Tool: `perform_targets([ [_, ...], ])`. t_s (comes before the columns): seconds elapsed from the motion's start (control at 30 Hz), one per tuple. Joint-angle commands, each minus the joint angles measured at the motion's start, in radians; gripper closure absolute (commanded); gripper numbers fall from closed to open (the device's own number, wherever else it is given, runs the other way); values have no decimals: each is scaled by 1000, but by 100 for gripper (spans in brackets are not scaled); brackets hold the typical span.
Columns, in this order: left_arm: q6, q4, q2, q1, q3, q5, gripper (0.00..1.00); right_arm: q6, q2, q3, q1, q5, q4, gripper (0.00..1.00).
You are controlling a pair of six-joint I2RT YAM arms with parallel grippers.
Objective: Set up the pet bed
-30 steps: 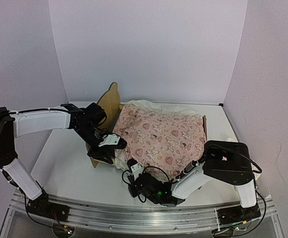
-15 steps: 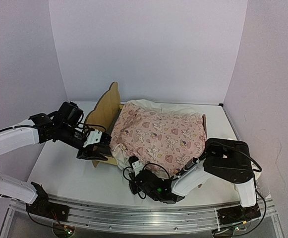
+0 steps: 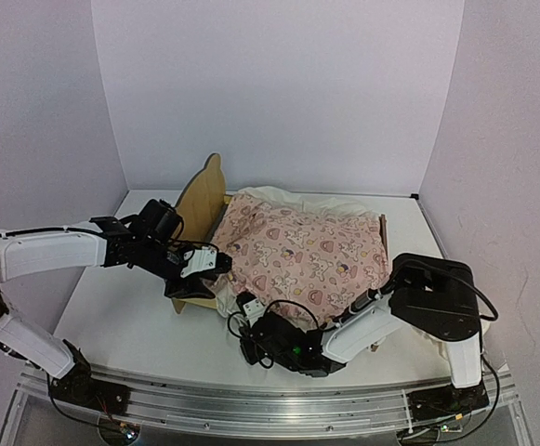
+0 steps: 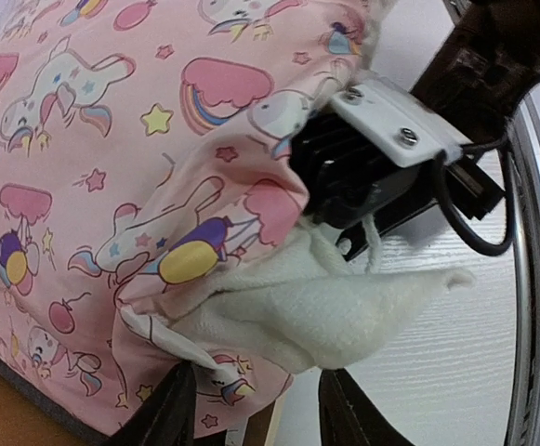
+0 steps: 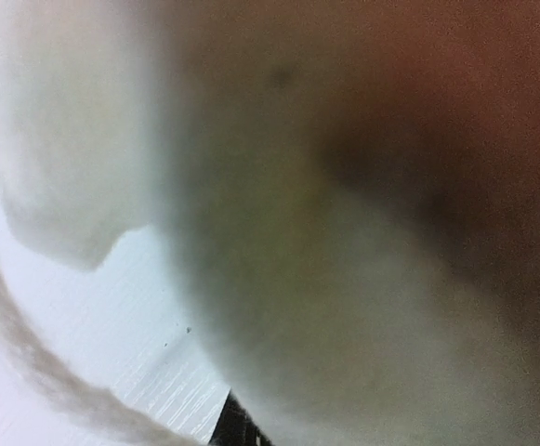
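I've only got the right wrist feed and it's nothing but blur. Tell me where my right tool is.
Observer: The right tool is at the near corner of the pink quilt, on the headboard side. Its tip is hidden under the fabric edge.
Operator: Give me the left tool's position.
Observer: The left tool hovers at the same end of the pet bed, fingers apart, aimed at that corner.
Operator: Report what's hanging out there.
Observer: The quilt's white fleece underside spills out beside the right tool, over the table.
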Motion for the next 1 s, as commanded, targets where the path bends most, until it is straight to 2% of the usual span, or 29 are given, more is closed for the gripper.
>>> perform_targets([
  [0.0,-25,21,9,-2,42,-39,78,-67,-68,24,9,-128,-70,100],
  [0.07,-23,16,6,-2,51,-79,94,-83,-95,17,12,-204,-89,100],
  [0.1,-17,12,4,0,52,-104,98,-88,-109,16,13,-243,-112,100],
  [0.3,44,-117,-27,21,87,-135,100,-108,-179,13,15,-451,-232,98],
  [0.33,56,-133,-32,25,90,-138,100,-107,-187,10,15,-472,-240,94],
  [0.4,73,-158,-37,28,91,-146,100,-118,-209,19,16,-514,-278,70],
  [0.43,75,-169,-37,29,90,-151,100,-129,-229,29,15,-537,-319,62],
  [0.47,76,-179,-37,29,91,-153,100,-136,-252,39,15,-550,-365,57],
  [0.53,79,-202,-42,30,90,-155,100,-135,-307,52,14,-541,-474,53],
  [0.63,106,-224,-53,30,86,-182,100,-116,-457,60,-2,-465,-657,51],
  [0.73,148,-241,-63,36,82,-241,100,-54,-626,76,-17,-227,-883,50],
  [0.8,168,-251,-70,40,84,-287,100,82,-704,93,-54,-54,-1074,48],
  [0.87,175,-251,-81,41,85,-322,100,228,-784,92,-111,54,-1254,48],
  [0.97,178,-236,-93,41,73,-353,100,408,-865,59,-190,140,-1410,47],
])
